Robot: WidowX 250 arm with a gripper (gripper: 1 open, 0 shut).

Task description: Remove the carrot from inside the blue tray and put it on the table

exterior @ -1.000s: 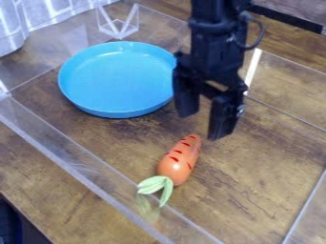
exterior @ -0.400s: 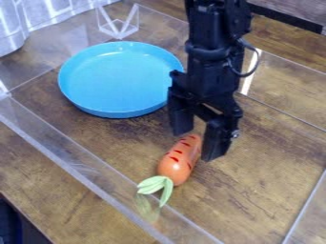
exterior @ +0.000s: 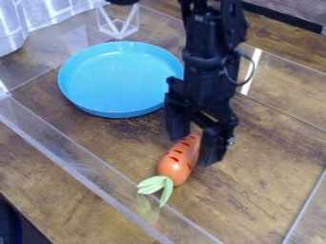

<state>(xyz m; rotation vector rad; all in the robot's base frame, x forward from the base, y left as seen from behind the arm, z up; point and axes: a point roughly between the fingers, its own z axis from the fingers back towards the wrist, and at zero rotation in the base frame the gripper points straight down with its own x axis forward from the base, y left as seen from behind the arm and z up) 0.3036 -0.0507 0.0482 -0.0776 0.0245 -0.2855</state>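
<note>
Orange-red carrot (exterior: 181,159) with pale leaves on table (exterior: 268,191), tool (exterior: 196,145) spread apart above

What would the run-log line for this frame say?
gripper: open, pointing down over carrot's top end | carrot: on table, outside blue tray | tray: empty

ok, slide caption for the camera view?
Open gripper poised over the carrot on the table, beside the empty blue tray.
</note>
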